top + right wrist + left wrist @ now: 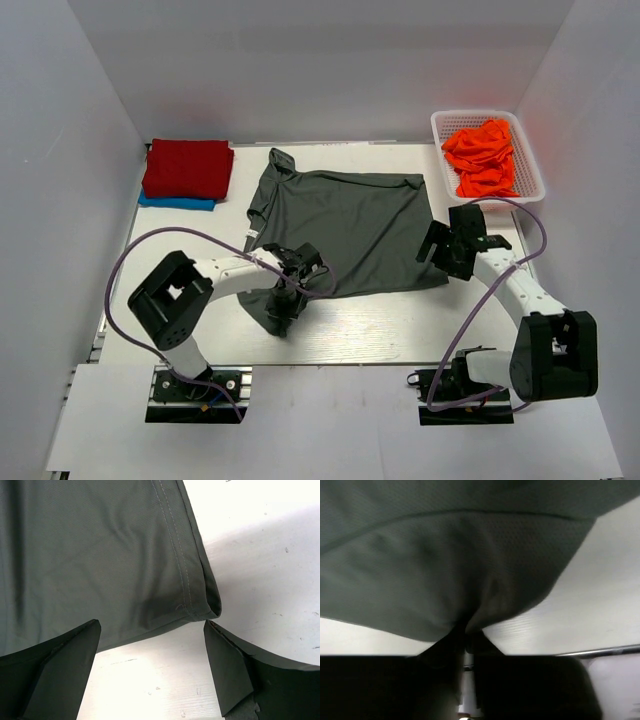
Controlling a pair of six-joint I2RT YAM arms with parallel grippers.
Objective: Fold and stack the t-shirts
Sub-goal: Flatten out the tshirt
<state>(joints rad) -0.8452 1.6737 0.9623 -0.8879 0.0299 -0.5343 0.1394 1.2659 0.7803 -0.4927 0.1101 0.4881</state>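
Observation:
The large charcoal-grey t-shirt (345, 225) lies spread on the table's middle. My left gripper (282, 318) is shut on its near-left corner; in the left wrist view the grey cloth (450, 570) bunches into the closed jaws (468, 632). My right gripper (440, 248) is open, at the shirt's right hem corner; in the right wrist view the hem corner (202, 602) lies just ahead of the spread fingers (150, 645). A folded red t-shirt (187, 167) sits on a blue one (175, 203) at back left. Orange t-shirts (483, 157) fill the basket.
The white lattice basket (530, 160) stands at the back right corner. White walls enclose the table on three sides. The table's near edge (330, 362) runs in front of the arm bases.

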